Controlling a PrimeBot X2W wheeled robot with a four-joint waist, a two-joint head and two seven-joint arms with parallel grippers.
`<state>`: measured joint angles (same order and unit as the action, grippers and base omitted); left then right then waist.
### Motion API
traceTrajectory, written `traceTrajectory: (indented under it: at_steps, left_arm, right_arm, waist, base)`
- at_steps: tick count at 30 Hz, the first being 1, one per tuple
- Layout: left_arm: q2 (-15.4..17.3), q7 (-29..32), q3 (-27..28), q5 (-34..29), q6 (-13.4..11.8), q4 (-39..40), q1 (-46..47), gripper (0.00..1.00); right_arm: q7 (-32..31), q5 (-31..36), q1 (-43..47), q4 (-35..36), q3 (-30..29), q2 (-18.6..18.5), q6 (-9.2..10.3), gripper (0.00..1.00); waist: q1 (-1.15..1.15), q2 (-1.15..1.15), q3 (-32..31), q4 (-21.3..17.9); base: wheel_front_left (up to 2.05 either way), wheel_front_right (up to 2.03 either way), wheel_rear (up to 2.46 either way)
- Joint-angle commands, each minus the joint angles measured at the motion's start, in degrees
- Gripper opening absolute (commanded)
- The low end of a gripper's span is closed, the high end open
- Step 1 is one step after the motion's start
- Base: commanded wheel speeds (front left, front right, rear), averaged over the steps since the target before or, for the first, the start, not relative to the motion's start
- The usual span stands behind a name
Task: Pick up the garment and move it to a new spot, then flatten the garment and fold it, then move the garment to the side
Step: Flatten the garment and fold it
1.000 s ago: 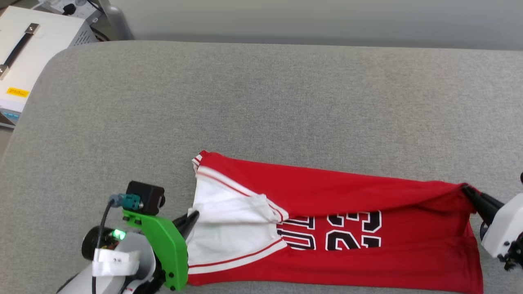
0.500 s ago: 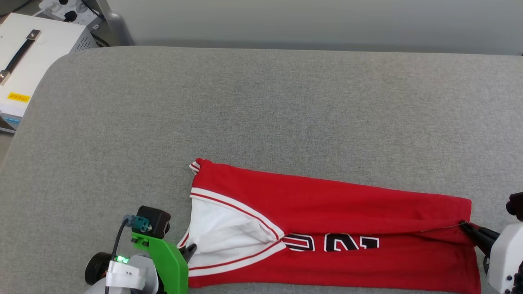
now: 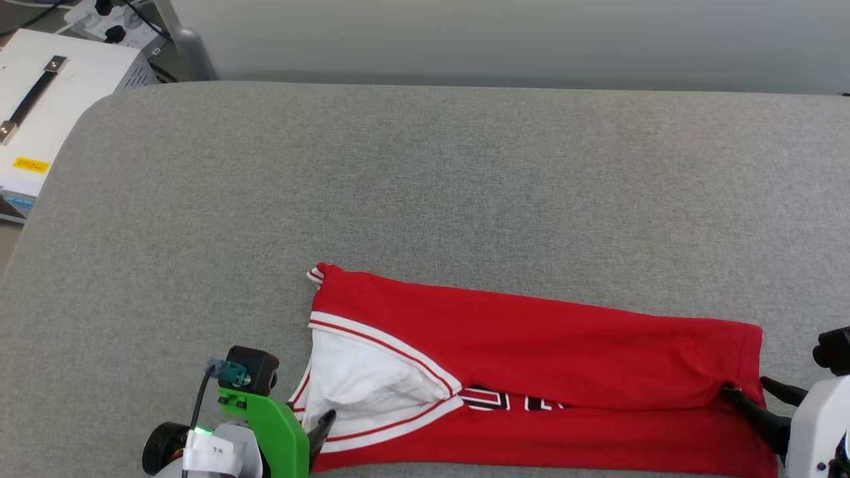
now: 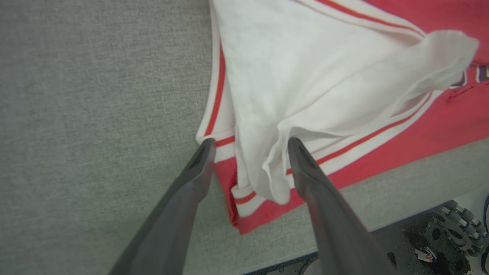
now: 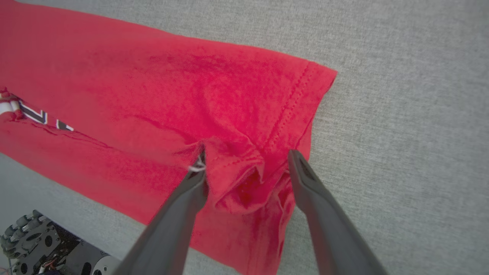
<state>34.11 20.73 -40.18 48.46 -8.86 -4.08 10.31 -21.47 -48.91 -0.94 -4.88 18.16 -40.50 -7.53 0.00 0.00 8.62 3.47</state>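
We have the garment [image 3: 531, 358] lying as a long band along the near edge of the grey pad [image 3: 425, 186], its far half folded over so the print is mostly covered. Our left gripper [image 4: 251, 142] stands with fingers apart, astride the white sleeve [image 4: 324, 76] end. Our right gripper [image 5: 247, 152] is likewise spread, with a crumpled bit of hem [image 5: 290, 110] loose between its fingers. Neither clamps anything. We judge the step to be letting the fold settle and getting clear. To do it well we should draw each gripper back along its own fingers, not sideways, since thin cloth brushing a fingertip would drag and undo the fold. A pale thread seems to sit at one right fingertip, so we lift slowly there. The puffed sleeve and bunched hem want smoothing before the next fold
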Motion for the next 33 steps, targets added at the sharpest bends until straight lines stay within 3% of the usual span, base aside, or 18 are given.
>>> traceTrajectory:
  at_steps: [1,7,13,16,17,21,29,33]
  left_arm:
    - [-0.35,-0.85,0.53,-0.07,-0.41,-0.03,-0.21,1.00]
    - [-1.07,-5.71,3.20,-0.53,-1.86,0.82,0.36,1.00]
    - [-2.85,-12.64,6.31,-1.07,-2.62,2.81,1.35,1.00]
    - [-3.23,-15.29,6.97,-1.99,-2.84,2.90,1.69,1.00]
    - [-3.31,-17.30,7.30,-3.03,-3.00,2.63,2.04,1.00]
    - [-3.22,-20.72,7.07,-5.47,-2.63,1.73,2.78,1.00]
    - [-4.35,-23.83,6.13,-6.73,-1.36,-1.24,3.47,1.00]
    - [-4.79,-24.18,5.84,-6.68,-0.91,-2.30,3.94,1.00]
  right_arm:
    - [0.02,-1.03,0.99,0.42,-0.31,-0.29,0.04,1.00]
    - [-3.03,-3.20,2.26,1.11,-4.74,-0.25,0.04,1.00]
    - [-9.47,-2.90,3.19,3.23,-12.71,2.90,0.04,1.00]
    - [-13.27,-1.32,3.37,4.96,-17.04,5.79,0.04,1.00]
    - [-17.21,0.27,3.43,7.07,-20.99,8.97,0.04,1.00]
    - [-22.36,4.30,3.12,8.92,-25.64,14.42,0.04,1.00]
    - [-27.70,13.06,0.77,6.54,-33.01,24.20,0.04,1.00]
    - [-27.62,17.57,-0.33,3.76,-35.13,26.39,0.04,1.00]
  waist:
    - [0.00,0.00,-0.34,-0.07]
    - [0.00,0.00,-1.22,-0.12]
    - [0.00,0.00,-1.11,-0.13]
    - [0.00,0.00,-0.81,-0.05]
    - [0.00,0.00,-0.49,0.07]
    - [0.00,0.00,0.23,0.33]
    - [0.00,0.00,1.90,1.42]
    - [0.00,0.00,2.51,2.06]
  base:
    - [0.00,0.00,0.00]
    - [0.00,0.00,0.00]
    - [0.00,0.00,0.00]
    - [0.00,0.00,0.00]
    - [0.00,0.00,0.00]
    - [0.00,0.00,0.00]
    - [0.00,0.00,0.00]
    - [0.00,0.00,0.00]
